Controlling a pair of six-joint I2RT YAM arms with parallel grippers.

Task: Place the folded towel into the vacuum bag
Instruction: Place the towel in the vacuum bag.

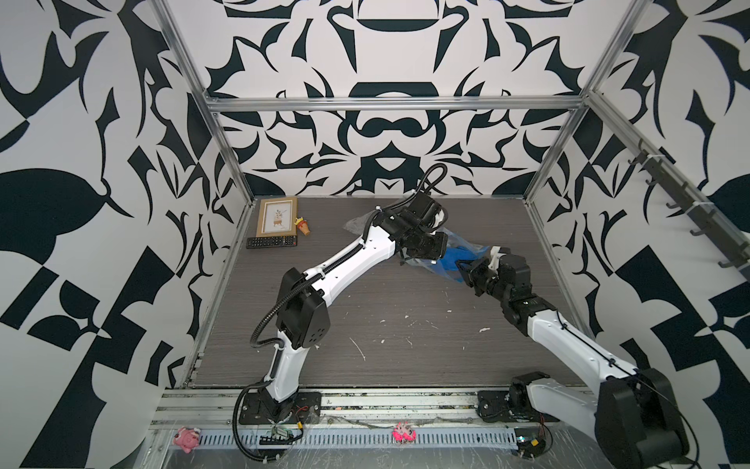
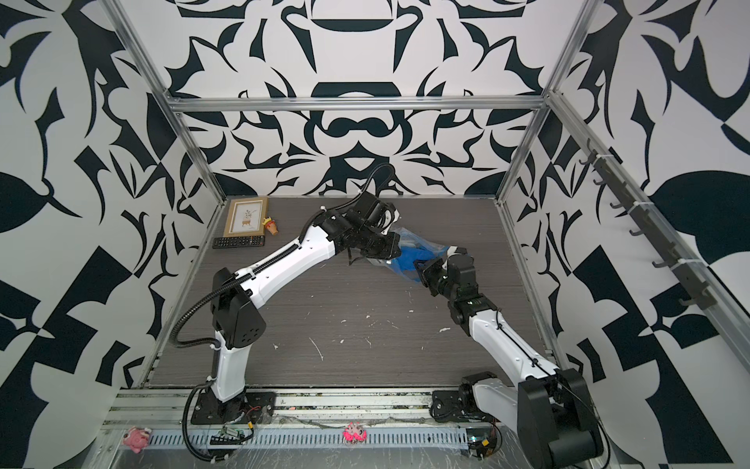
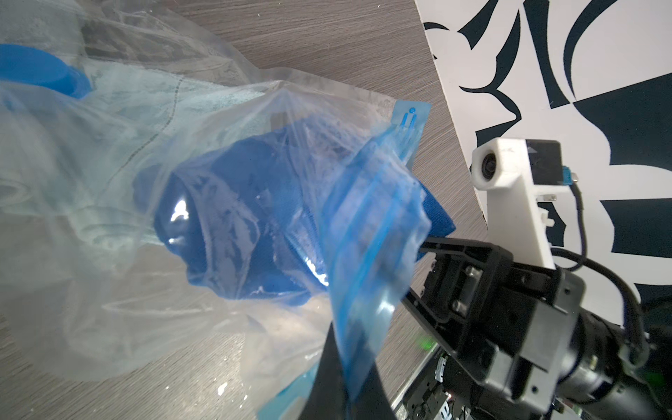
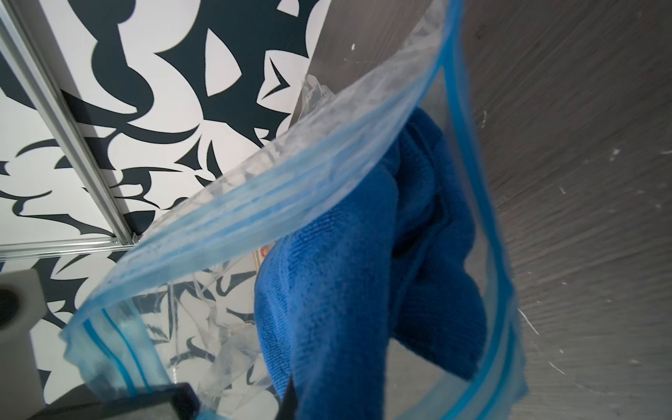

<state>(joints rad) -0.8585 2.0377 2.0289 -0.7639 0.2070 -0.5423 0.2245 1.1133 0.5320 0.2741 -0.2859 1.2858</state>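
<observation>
Toward the tabletop's far right in both top views, the towel sits mostly inside the vacuum bag, between both arms. Left wrist view: the left fingers pinch the bag's zip strip. Right wrist view: the right fingers, pressed together, nip the towel's near end at the bag's mouth.

Robot test cell, laboratory type. Enclosure: aluminium profile frame and black-and-white patterned wall panels. Scuffed grey wood-grain tabletop. Left arm and right arm bolted to front rail. Slotted cable duct, exposed wiring.
</observation>
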